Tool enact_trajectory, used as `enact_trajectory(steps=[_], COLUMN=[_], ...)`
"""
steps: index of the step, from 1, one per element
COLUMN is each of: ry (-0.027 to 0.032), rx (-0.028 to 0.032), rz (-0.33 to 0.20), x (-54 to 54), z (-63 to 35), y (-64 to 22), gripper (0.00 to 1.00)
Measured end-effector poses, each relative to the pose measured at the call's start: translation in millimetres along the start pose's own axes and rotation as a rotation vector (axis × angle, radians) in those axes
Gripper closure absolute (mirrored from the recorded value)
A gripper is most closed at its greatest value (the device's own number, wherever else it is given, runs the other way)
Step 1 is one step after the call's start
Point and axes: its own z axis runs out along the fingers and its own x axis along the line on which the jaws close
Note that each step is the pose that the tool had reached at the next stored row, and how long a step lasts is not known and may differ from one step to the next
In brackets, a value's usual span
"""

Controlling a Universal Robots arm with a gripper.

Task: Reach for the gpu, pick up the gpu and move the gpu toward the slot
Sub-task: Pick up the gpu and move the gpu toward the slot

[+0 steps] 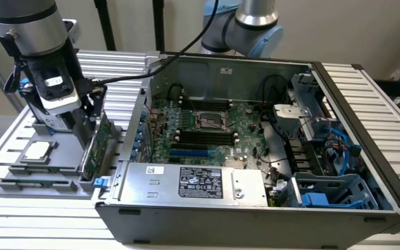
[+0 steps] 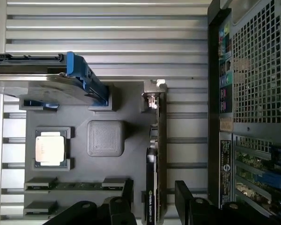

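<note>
The gpu is a thin green card standing on edge in a grey holder, its silver bracket end farthest from my wrist. In the exterior view the gpu stands just outside the open computer case, at that view's left. My gripper is open and straddles the near end of the card, one dark finger on each side with a small gap to the board. In the exterior view the gripper hangs right over the card. The blue slot lies on the motherboard inside the case.
The grey holder also carries a silver CPU chip, a memory stick and a silver hard drive with blue rails. The case's perforated rear wall stands close beside the card. A power supply and blue drive cages fill the case.
</note>
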Motion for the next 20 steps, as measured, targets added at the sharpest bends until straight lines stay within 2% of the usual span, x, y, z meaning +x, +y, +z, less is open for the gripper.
enact_trajectory(steps=[5, 8, 12, 17, 20], ry=[-0.0066, -0.0142, -0.0215, -0.0278, -0.0293], rx=[0.0018, 0.0037, 0.0065, 0.0081, 0.0087], rz=[0.001, 0.001, 0.004, 0.010, 0.015], x=[3.3, 3.9, 4.3, 4.8, 5.3], z=[9.0, 13.9, 20.7, 29.8, 35.2], y=[-0.4, -0.6, -0.8, -1.2, -1.4], gripper=[0.52, 0.52, 0.52, 0.52, 0.52])
